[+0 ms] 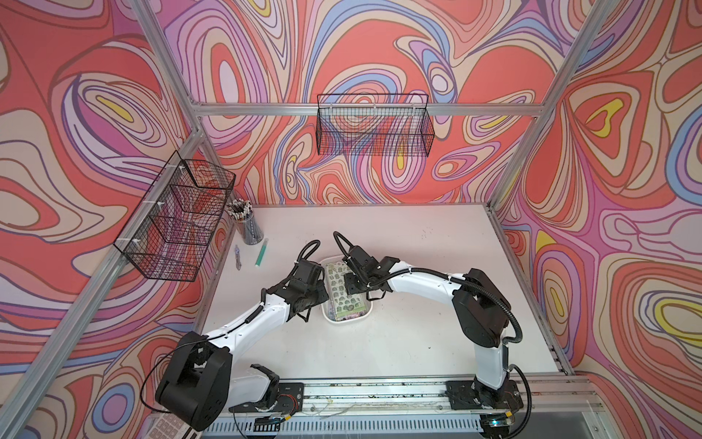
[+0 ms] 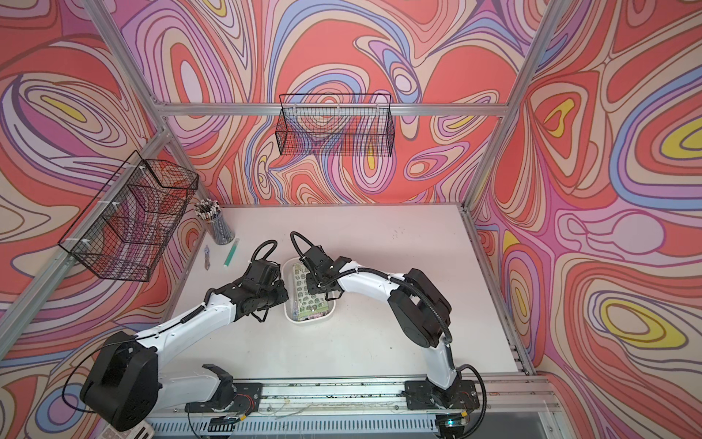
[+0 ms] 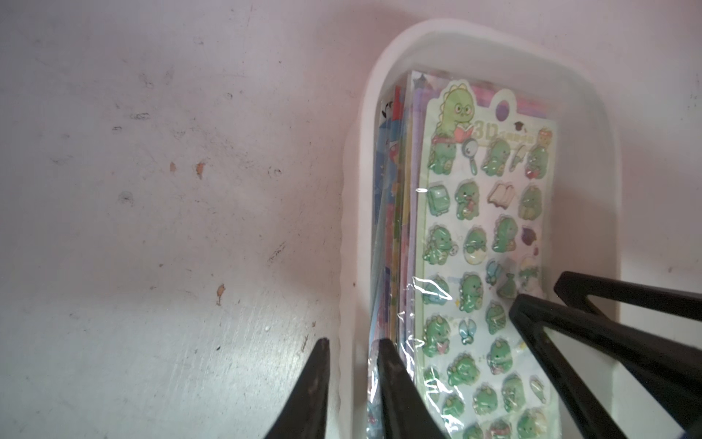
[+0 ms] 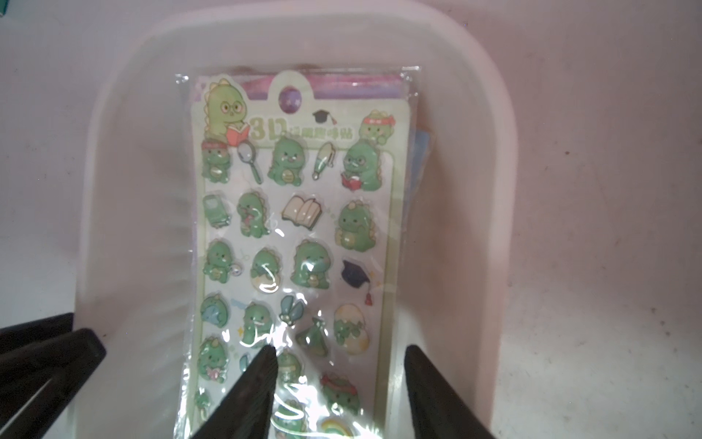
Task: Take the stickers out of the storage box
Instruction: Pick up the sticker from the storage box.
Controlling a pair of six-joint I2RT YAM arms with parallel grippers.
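Observation:
The storage box (image 1: 343, 321) (image 2: 308, 321), a shallow white tray, lies mid-table between my two arms. The stickers (image 1: 338, 290) (image 2: 304, 294) lie stacked inside it, a green dinosaur sheet (image 4: 296, 213) (image 3: 490, 228) on top in clear wrap. My left gripper (image 3: 353, 342) straddles the box's long wall (image 3: 349, 235), one finger outside over the table, the other inside against the stack's edge, part open. My right gripper (image 4: 340, 351) is open, one finger over the top sheet, the other in the gap between the stack and the far wall (image 4: 471, 228). Its fingers (image 3: 592, 327) also show in the left wrist view.
A cup of pencils (image 1: 247, 228), a green pen (image 1: 261, 251) and a small metal tool (image 1: 237, 257) lie at the table's back left. Black wire baskets hang on the back wall (image 1: 374, 125) and the left wall (image 1: 178, 216). A calculator (image 1: 171, 422) sits at the front left.

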